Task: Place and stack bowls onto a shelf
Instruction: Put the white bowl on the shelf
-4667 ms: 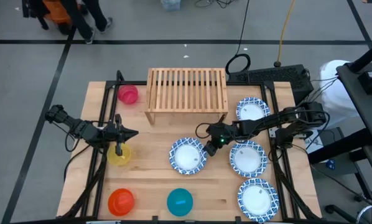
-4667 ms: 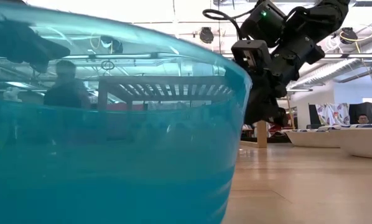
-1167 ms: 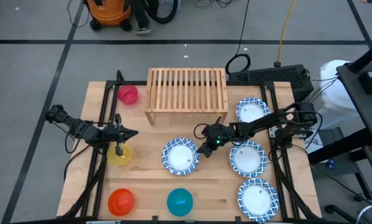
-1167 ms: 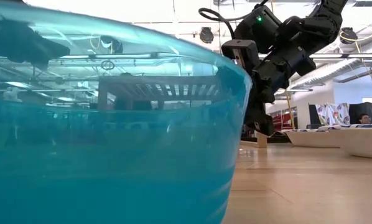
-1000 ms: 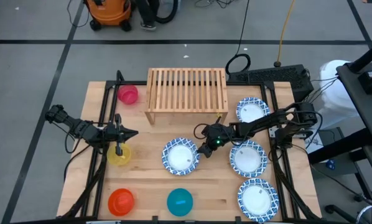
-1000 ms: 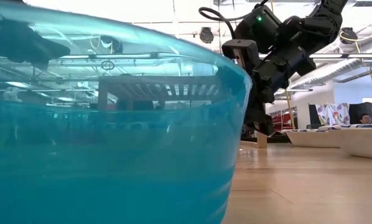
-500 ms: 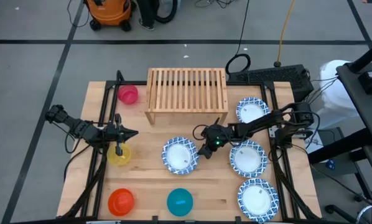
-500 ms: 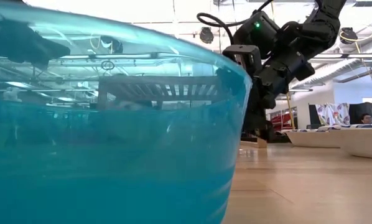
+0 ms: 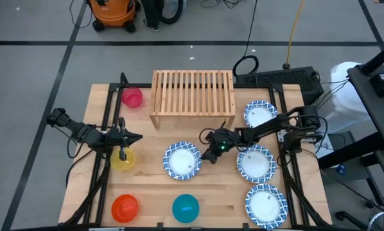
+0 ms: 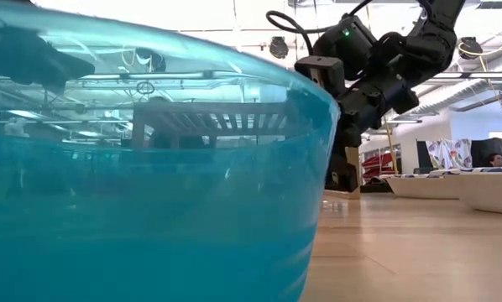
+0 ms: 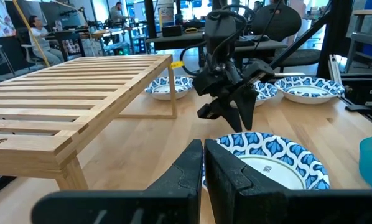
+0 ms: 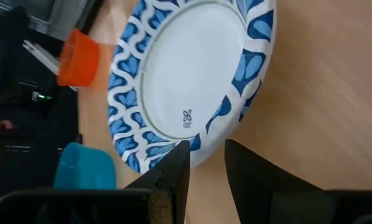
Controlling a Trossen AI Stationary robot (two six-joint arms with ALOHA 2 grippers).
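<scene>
A blue-patterned bowl (image 9: 182, 160) sits flat on the table in front of the shelf (image 9: 193, 96). My right gripper (image 9: 207, 156) is at this bowl's right rim, open, with its fingers astride the rim. Three more blue-patterned bowls (image 9: 261, 114) (image 9: 256, 162) (image 9: 266, 205) lie along the table's right side. My left gripper (image 9: 122, 151) is shut and hangs over the yellow bowl (image 9: 123, 160) at the left. The pink bowl (image 9: 132, 97) stands left of the shelf. The orange-red bowl (image 9: 124, 208) and the teal bowl (image 9: 185, 208) stand near the front edge. My right gripper comes slanting down from the table's right at the bowl's right rim (image 12: 201, 146). One finger (image 12: 173, 171) is over the inside of the rim and the other finger (image 12: 242, 168) is outside it, above the wood. The bowl rests flat on the table.
The shelf's slatted top (image 11: 80, 93) is bare. The teal bowl (image 10: 150, 184) fills most of the low view. Black frame rails run along both table sides (image 9: 105, 167). A blue-patterned bowl lies between the shelf and the teal bowl.
My right gripper has moved a little toward the table's left edge and slightly down. The blue-patterned bowl at its fingers has slid a short way left along the table, staying flat.
</scene>
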